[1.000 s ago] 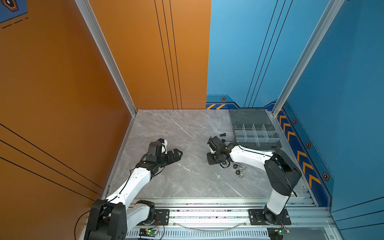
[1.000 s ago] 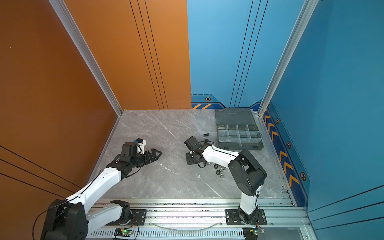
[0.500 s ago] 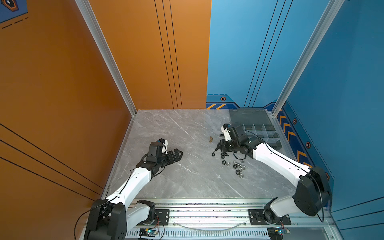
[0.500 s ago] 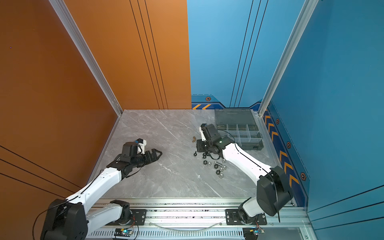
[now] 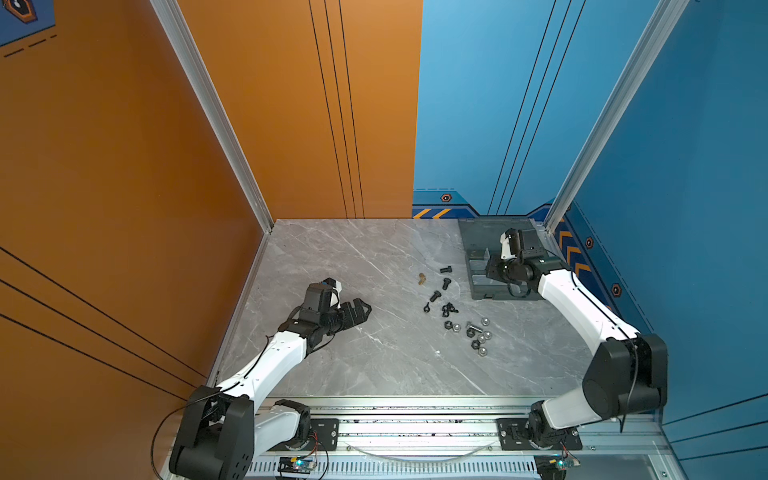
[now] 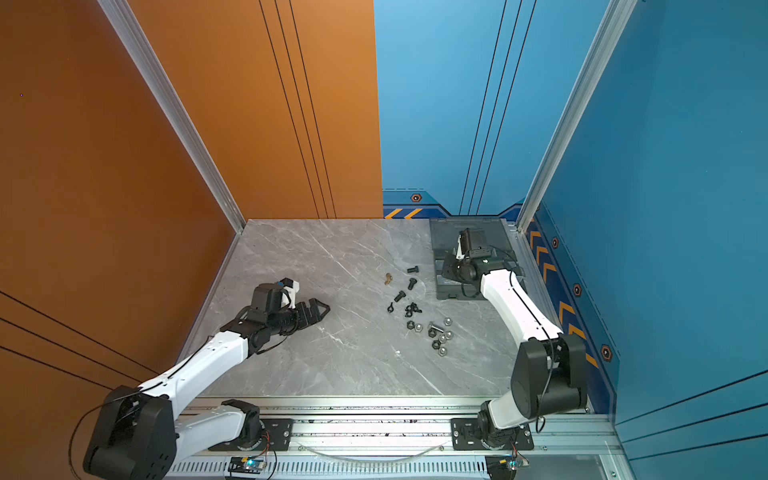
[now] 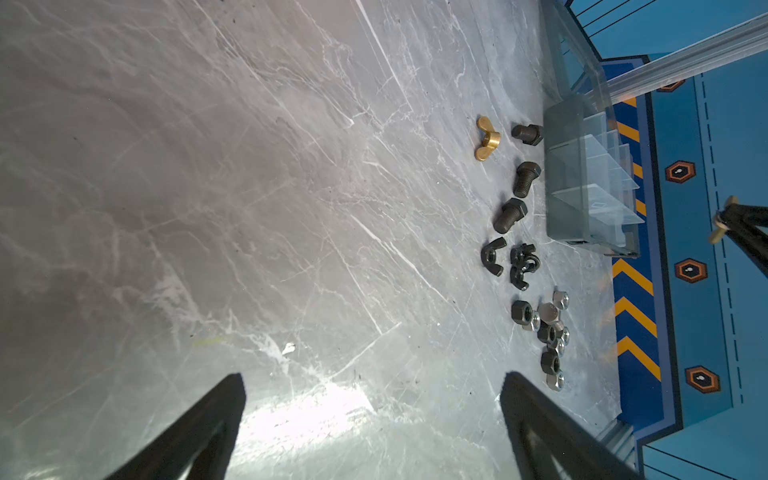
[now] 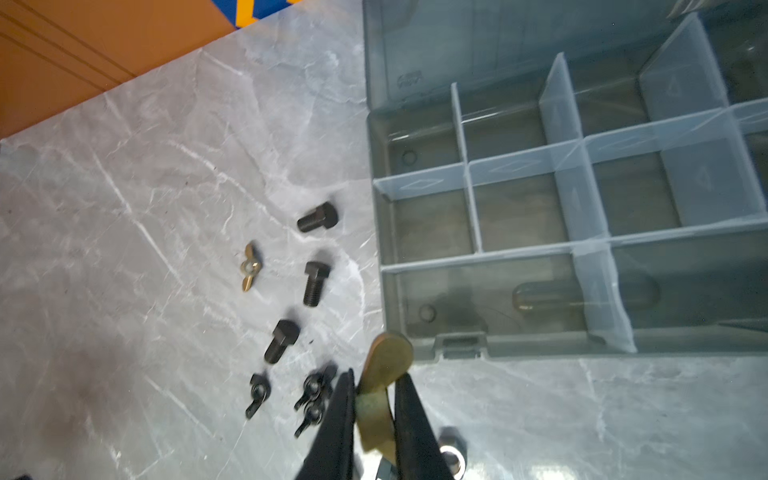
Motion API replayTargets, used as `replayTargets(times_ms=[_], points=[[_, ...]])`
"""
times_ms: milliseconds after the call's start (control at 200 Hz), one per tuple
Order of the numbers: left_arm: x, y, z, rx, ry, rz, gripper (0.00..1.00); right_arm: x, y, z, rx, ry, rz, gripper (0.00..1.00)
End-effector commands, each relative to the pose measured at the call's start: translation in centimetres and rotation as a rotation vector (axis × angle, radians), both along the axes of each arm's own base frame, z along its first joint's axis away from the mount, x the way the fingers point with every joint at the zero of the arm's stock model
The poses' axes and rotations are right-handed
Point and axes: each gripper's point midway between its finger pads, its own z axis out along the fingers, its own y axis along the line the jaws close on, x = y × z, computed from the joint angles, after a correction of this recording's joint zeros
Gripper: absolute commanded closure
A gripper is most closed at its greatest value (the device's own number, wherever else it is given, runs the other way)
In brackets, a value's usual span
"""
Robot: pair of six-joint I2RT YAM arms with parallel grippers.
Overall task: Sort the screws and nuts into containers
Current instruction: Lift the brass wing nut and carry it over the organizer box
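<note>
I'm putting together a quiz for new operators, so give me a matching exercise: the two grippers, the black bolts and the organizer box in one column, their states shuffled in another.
Column one:
1. left gripper
2. right gripper
3. black bolts
4. organizer box

Column two:
A. lid open
B. shut on a brass wing nut
C. lying loose on the table
D. open, holding nothing

Pairs: 1-D, 2-B, 3-C, 4-A.

Counter (image 5: 374, 365) grey marble, white veins. Bolts (image 8: 316, 277) black. Wing nut (image 8: 386, 361) brass. Organizer box (image 8: 457, 41) smoky grey, dividers (image 8: 559, 99) clear.
</note>
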Motion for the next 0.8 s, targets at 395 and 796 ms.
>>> replayTargets(times_ms=[395, 796], points=[[1.4, -0.5, 0.7, 0.016, -0.02, 0.006, 0.02, 7.4, -0.9, -4.9, -0.017, 0.09, -0.028, 1.0], [1.7, -0.9, 0.8, 0.005, -0.025, -0.007, 0.02, 8.9, -0.3, -7.6, -0.031, 0.138, -0.017, 1.0]])
